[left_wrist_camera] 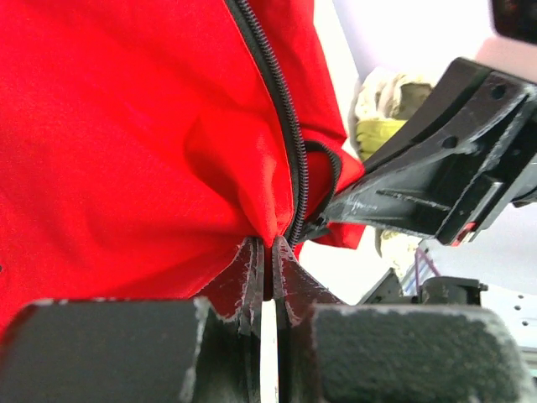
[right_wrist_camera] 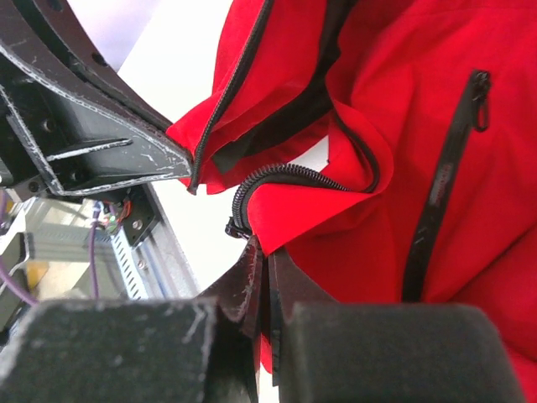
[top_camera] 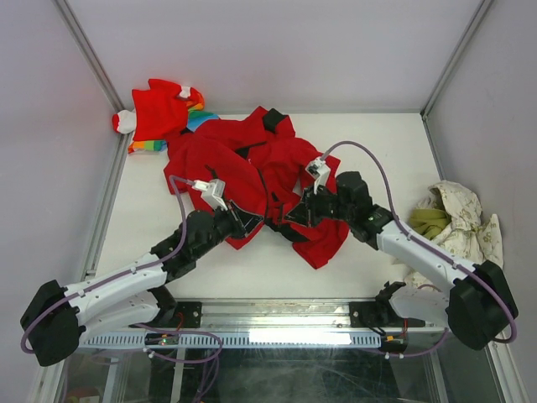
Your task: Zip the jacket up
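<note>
The bright red jacket lies crumpled and open in the middle of the white table, bunched toward 12 o'clock, with one flap trailing down toward 5 o'clock. Black lining shows in the folds, and a dark patch sits at its 12 o'clock end. The dark front zipper is unjoined. In the left wrist view one coil edge runs down the cloth and loops at the bottom. In the right wrist view another stretch of coil curls just above the fingers. A slanted pocket zipper crosses the panel at 3 o'clock of that view.

The left arm reaches in from 7 o'clock, low and stretched out. The left gripper is pressed together, pinching a fold of red fabric right beside the zipper coil. The right arm comes in from 4 o'clock, elbow bent. The right gripper is likewise clamped tight on the red hem just beside the zipper's end. The two grippers face each other nose to nose at the jacket's near edge, close but not touching.

A smaller red garment with rainbow stripes sits at 11 o'clock, touching the jacket. A cream and olive cloth is heaped at 3 o'clock.
</note>
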### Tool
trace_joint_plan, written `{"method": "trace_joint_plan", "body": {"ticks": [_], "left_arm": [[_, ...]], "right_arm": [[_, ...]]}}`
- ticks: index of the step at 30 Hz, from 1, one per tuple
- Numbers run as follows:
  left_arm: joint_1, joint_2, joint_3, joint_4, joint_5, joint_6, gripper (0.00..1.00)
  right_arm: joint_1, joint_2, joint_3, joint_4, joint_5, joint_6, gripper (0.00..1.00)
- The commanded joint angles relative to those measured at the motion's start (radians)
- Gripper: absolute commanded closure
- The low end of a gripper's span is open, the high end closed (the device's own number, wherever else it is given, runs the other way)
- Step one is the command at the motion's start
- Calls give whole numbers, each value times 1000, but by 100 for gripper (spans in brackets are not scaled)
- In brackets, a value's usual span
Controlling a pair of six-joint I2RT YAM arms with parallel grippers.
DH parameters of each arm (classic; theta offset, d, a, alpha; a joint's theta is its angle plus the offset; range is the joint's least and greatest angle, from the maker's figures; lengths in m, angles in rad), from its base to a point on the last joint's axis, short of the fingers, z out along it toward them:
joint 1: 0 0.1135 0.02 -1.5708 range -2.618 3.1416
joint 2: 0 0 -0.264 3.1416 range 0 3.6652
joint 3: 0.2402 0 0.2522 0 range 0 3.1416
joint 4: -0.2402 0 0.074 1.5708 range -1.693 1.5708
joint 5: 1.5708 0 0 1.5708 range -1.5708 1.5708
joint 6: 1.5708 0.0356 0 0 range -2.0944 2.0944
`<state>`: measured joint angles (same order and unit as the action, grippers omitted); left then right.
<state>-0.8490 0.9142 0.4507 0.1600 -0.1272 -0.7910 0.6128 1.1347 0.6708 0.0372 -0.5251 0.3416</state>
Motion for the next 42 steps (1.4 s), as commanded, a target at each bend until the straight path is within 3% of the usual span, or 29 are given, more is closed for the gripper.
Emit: {"method": "trace_joint_plan", "body": {"ticks": [1,7,18,42], "left_arm": [[9,1,-52,316,18,-11,100],[10,7,-128,487,-4,-31,100],[11,69,-176,661,47,-11,100],[10,97,-190,707,69,11,100]], "right_arm": [[8,35,95,-94,-118,5,100],[22,50,134,-150,-99,40,100],[47,43,108,-23,-111,168,100],[47,28,104,-22,-44,279,100]]}}
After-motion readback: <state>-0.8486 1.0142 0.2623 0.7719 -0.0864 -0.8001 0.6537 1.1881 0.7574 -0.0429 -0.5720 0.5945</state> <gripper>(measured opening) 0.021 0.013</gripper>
